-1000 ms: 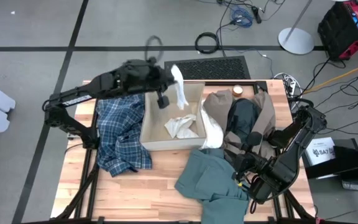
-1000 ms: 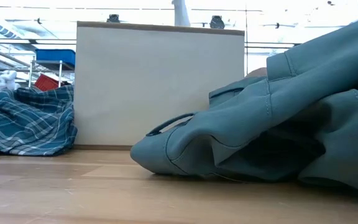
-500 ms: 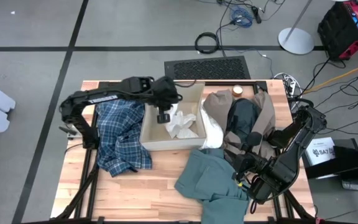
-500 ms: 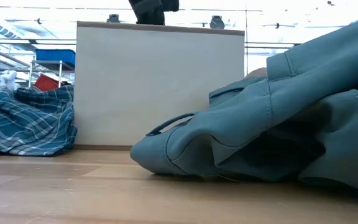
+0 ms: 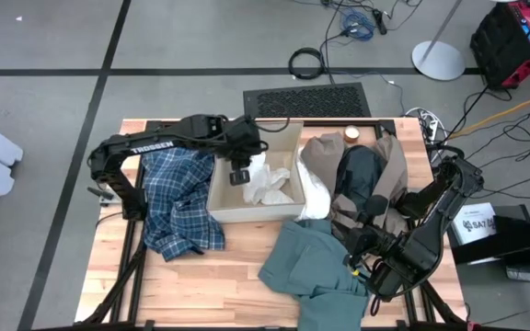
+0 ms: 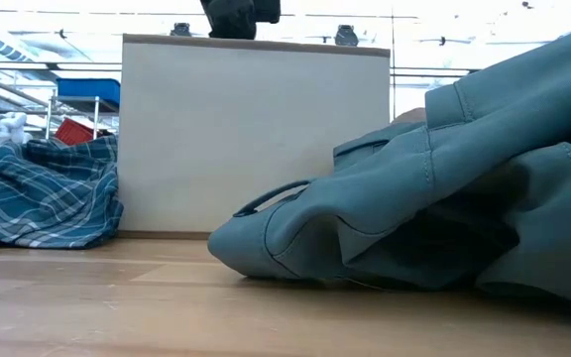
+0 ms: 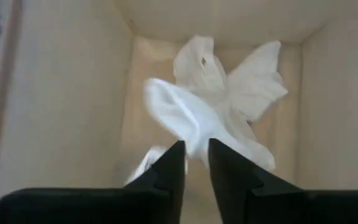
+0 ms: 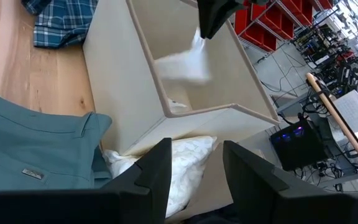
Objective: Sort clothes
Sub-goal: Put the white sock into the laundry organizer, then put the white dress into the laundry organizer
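Observation:
My left gripper reaches down into the tan cardboard box and is opening to let go of a white piece. Another white piece lies on the box floor below it. The blue-white plaid shirt lies on the table left of the box. The teal-green piece lies in front of the box. A white piece, the taupe-brown piece and the dark black-green piece are heaped to the right of the box. My right gripper is open and empty over the teal-green piece. My left gripper has the white piece just beyond its two opening fingers, pointing down into the box from above. The piece is slack below the fingers, above the white cloth on the box floor.
The box's near wall stands between the plaid shirt and the teal-green piece. Bare wood lies along the table's near edge. A small round tin sits at the far edge.
My left gripper has come down from above the box into it, carrying the white piece. The piece hung in the air over the box's far side a second ago and is now inside the box, above the other white cloth. The gripper has barely moved in the last half second.

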Available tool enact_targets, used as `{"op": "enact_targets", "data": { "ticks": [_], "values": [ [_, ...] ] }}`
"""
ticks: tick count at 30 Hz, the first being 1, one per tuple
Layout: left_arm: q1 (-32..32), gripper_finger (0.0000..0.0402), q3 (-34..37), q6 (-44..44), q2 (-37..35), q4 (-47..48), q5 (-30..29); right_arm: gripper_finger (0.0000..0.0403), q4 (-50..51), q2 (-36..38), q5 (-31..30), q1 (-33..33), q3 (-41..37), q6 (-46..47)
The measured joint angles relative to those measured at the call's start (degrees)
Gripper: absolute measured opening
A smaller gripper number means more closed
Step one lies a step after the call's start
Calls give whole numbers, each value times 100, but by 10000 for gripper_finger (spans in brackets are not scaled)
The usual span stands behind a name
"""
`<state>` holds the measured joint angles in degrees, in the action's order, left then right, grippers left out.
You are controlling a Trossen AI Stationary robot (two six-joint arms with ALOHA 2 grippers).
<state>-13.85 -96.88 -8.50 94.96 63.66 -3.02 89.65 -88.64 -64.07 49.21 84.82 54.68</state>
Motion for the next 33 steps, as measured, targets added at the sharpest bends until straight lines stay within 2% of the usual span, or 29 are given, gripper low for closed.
{"op": "enact_targets", "data": {
  "ticks": [4, 7, 9, 11, 13, 17, 20, 26, 30, 33],
  "values": [
    [42, 136, 0, 159, 0, 207, -43, 132, 0, 0, 0, 0, 0, 7],
    [53, 153, -100, -96, -11, 485, -41, 132, 0, 0, 36, -1, 0, 197],
    [69, 155, -287, -89, -38, 643, -25, 132, 0, 0, 377, -39, 0, 442],
    [91, 156, -504, -76, -107, 874, 33, 132, 15, 0, 989, -160, 0, 633],
    [156, 156, -712, 89, -226, 983, 279, 132, -3, 2, 1446, -295, -27, 772],
    [384, 156, -818, 646, -654, 845, 866, 132, -130, 4, 1689, -581, -251, 774],
    [813, 155, -707, 1001, -1027, 723, 842, 132, -127, 4, 2053, -867, -516, 777],
    [2113, 155, 87, 1739, -1668, 140, -76, 132, -735, 7, 2853, -1417, -1269, 383],
    [2930, 155, 792, 2018, -1982, -432, -862, 132, -1754, 53, 2992, -1840, -1763, -389],
    [3440, 155, 1453, 1932, -2158, -1344, -1455, 132, -2582, 153, 2975, -2210, -2089, -986]
  ]
}}
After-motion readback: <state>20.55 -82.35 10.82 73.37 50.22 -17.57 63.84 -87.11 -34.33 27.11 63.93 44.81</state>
